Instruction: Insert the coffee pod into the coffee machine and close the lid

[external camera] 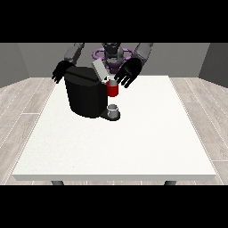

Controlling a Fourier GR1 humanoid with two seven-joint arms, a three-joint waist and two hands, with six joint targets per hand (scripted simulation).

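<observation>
Nearest to us is the bare front of the white table (116, 151). Farther back, a small grey cup (114, 110) sits on the machine's low tray. Just left of it stands the black coffee machine (85, 95), with its red front part (113, 90) above the cup.

On top of that red part we see a small pale thing, which we think is the coffee pod (111, 79). It seems to stand up straight in the hole, its long way running up and down, but it is too small for us to be sure.

The grey lid (99, 70) is up, and it leans to the left.

The hand at the view's right (128, 73) is just beside the pod, with its fingers spread apart and holding nothing. The hand at the view's left (61, 71) hangs behind the machine's far corner, fingers loose and apart too.

What could go wrong? If the pod sits crooked, the lid may jam on it. If we push the lid from the side, the machine may slide and knock the cup.
</observation>
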